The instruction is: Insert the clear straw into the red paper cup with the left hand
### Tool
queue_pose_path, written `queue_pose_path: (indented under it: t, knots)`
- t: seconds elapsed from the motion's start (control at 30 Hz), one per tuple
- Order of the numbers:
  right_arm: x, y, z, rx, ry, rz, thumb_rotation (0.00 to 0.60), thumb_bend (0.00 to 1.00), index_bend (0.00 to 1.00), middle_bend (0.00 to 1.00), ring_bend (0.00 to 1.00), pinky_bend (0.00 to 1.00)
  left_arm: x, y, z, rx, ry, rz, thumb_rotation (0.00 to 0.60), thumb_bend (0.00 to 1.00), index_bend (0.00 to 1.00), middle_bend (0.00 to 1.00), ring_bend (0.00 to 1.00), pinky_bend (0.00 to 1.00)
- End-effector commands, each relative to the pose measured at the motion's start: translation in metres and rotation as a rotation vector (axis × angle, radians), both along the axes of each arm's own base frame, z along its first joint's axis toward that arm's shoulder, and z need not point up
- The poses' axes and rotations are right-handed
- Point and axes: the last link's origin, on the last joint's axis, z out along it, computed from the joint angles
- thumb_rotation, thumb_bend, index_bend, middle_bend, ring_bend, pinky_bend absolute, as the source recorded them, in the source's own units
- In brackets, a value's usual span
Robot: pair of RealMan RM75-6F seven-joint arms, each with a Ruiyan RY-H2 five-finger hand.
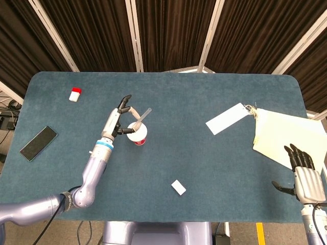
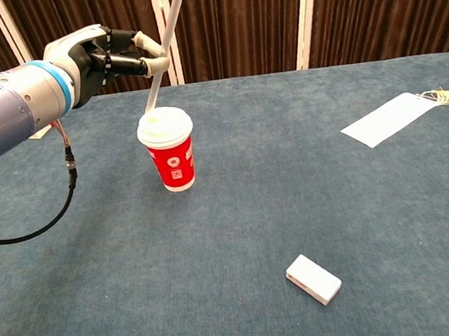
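A red paper cup (image 2: 171, 165) with a white lid (image 1: 137, 128) stands upright left of the table's middle. My left hand (image 2: 104, 55) hovers just left of and above the cup and pinches a clear straw (image 2: 165, 42) between thumb and fingers. The straw (image 1: 142, 115) leans up and to the right. Its lower tip sits at the lid's left part, and I cannot tell whether it is touching. My right hand (image 1: 304, 174) hovers over the table's near right corner, fingers spread, holding nothing.
A small white block (image 2: 313, 278) lies in front of the cup, a red-and-white block (image 1: 75, 94) at the far left, and a black phone (image 1: 38, 143) near the left edge. A white paper slip (image 1: 227, 118) and cream sheets (image 1: 288, 137) lie to the right.
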Motion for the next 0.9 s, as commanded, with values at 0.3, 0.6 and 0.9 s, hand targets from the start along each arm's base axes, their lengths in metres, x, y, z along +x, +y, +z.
queue_pose_path:
  t: [0.3,0.6,0.9]
  knots:
    - [0.0,0.0,0.0,0.0,0.0,-0.002,0.6,0.14,0.01,0.0,0.0,0.0,-0.004,0.001,-0.003,-0.002,0.004,-0.003,0.6,0.36,0.58,0.0,0.0,0.0]
    - [-0.001,0.0,0.0,0.0,0.0,-0.007,0.6,0.14,0.01,0.0,0.0,0.0,-0.009,0.004,-0.005,-0.003,0.006,0.007,0.6,0.36,0.58,0.0,0.0,0.0]
    - [-0.001,0.0,0.0,0.001,0.0,-0.01,0.6,0.14,0.01,0.0,0.0,0.0,-0.016,0.004,-0.009,-0.012,0.0,0.015,0.6,0.36,0.58,0.0,0.0,0.0]
